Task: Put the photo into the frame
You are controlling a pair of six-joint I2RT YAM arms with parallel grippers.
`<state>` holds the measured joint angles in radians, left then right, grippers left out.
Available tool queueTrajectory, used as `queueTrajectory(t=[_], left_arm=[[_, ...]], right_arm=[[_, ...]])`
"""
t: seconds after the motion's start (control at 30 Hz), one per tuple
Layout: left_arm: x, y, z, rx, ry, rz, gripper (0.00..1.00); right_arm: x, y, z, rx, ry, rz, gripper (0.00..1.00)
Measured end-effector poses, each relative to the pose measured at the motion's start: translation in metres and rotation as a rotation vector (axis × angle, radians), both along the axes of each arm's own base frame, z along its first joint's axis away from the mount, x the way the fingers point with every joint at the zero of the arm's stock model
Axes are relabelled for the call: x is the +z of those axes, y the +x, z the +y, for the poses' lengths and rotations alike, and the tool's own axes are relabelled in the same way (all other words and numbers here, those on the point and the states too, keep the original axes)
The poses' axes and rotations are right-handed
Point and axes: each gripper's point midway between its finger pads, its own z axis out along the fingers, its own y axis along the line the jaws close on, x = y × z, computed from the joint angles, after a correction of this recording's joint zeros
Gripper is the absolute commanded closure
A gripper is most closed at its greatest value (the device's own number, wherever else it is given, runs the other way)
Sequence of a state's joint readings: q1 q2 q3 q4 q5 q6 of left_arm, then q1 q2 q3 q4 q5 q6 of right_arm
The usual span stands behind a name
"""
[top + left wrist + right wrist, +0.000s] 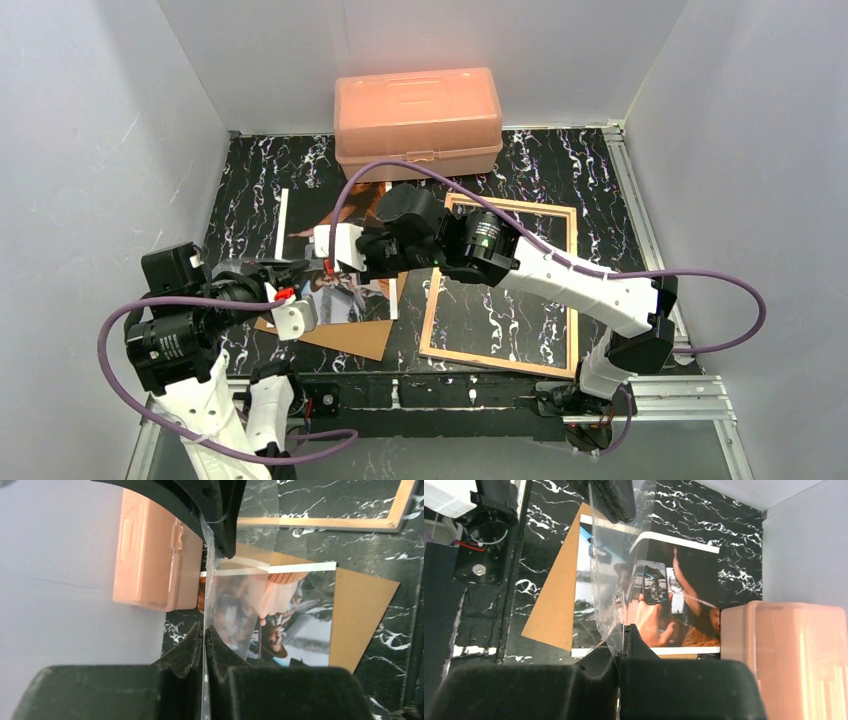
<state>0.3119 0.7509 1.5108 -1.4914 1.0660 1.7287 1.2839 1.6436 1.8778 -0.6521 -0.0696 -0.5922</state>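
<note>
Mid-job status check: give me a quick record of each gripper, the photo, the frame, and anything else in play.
left gripper: shut on the clear sheet, pinching one edge
right gripper: shut on the same clear sheet, at the opposite edge
clear sheet: held off the surface between both grippers, over the photo
photo: face up, lying on the backing board
frame: flat, tan side up, opening empty, apart from the photo
orange box: closed, at the back
task: photo not yet in frame

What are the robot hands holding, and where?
A clear sheet: the left hand pinches one edge, the right hand the opposite edge.
</note>
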Motion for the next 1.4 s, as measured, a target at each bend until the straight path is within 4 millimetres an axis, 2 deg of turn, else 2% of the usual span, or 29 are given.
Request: queueTrajectory(t=[0.07,0.17,0.2,0.23,0.3,0.4,0.57,0.77,0.9,1.03,1.23,1.33,1.4], left_arm=[[-0.003,-0.001,-0.002,0.0,-0.025,0.023,0.65],[-0.006,-0.003,-0.005,0.013,-0.072,0.049,0.59],[-0.006,-0.003,-0.005,0.022,-0.089,0.054,0.53],[-0.006,-0.002,-0.005,0.032,-0.105,0.056,0.38],[-0.002,0.002,-0.005,0.049,-0.126,0.041,0.27],[0.004,0.009,-0.002,0.084,-0.167,0.023,0.03],[0.023,0.03,0.008,0.179,-0.253,-0.026,0.02],[0.058,0.057,0.026,0.33,-0.429,-0.06,0.02],[0.076,0.072,0.033,0.397,-0.567,-0.016,0.02],[0.089,0.085,0.038,0.432,-0.662,0.032,0.02],[0.083,0.089,0.041,0.482,-0.724,0.107,0.02],[0.072,0.084,0.039,0.505,-0.741,0.169,0.02],[0.062,0.081,0.037,0.526,-0.765,0.238,0.01]], right_arm=[[-0.004,-0.002,-0.003,-0.006,-0.004,0.018,0.99],[-0.011,-0.003,-0.006,-0.013,-0.019,0.029,0.99],[-0.012,-0.002,-0.006,-0.02,-0.019,0.032,0.99],[-0.012,-0.002,-0.007,-0.023,-0.02,0.035,0.99],[-0.012,-0.001,-0.01,-0.036,-0.017,0.038,0.99],[-0.008,0.0,-0.013,-0.053,0.001,0.043,0.99],[-0.002,0.004,-0.019,-0.096,0.028,0.035,0.99],[0.005,0.024,-0.022,-0.227,0.073,0.019,0.99],[0.006,0.044,-0.03,-0.349,0.097,0.027,0.99],[0.009,0.076,-0.044,-0.492,0.141,0.104,0.99],[0.02,0.127,-0.067,-0.654,0.284,0.311,0.99],[0.031,0.138,-0.076,-0.673,0.383,0.413,0.99],[0.046,0.139,-0.083,-0.671,0.456,0.477,0.99]])
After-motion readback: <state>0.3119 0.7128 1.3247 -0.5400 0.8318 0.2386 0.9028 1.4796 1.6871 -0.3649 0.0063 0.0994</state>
